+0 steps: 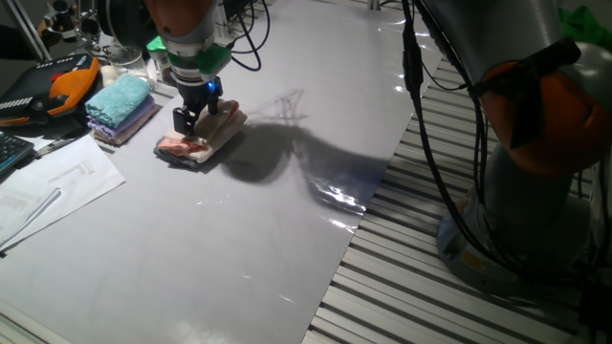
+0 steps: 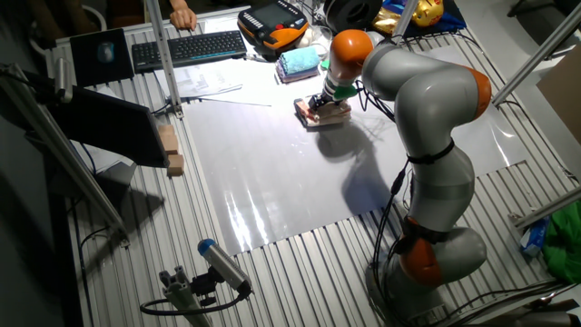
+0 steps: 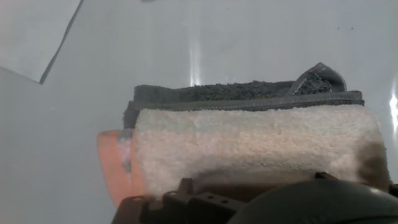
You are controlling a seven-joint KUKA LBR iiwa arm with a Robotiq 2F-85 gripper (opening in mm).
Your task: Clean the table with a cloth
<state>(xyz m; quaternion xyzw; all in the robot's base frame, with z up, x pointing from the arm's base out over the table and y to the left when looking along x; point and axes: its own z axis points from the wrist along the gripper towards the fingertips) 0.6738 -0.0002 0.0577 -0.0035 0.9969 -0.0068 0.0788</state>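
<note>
Under the fingers (image 1: 194,121): cloth (image 1: 205,137) on table (image 1: 239,239) | touching | finger spread: cannot tell

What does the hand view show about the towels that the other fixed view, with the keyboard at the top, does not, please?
Only the hand view clearly shows the dark grey cloth lying under the pale pink cloth, and the terry texture. Unlike the hand view, the other fixed view shows the whole arm, the keyboard, the teal towel and the table edges. Both show the pink cloth on the glossy table beneath the gripper.
</note>
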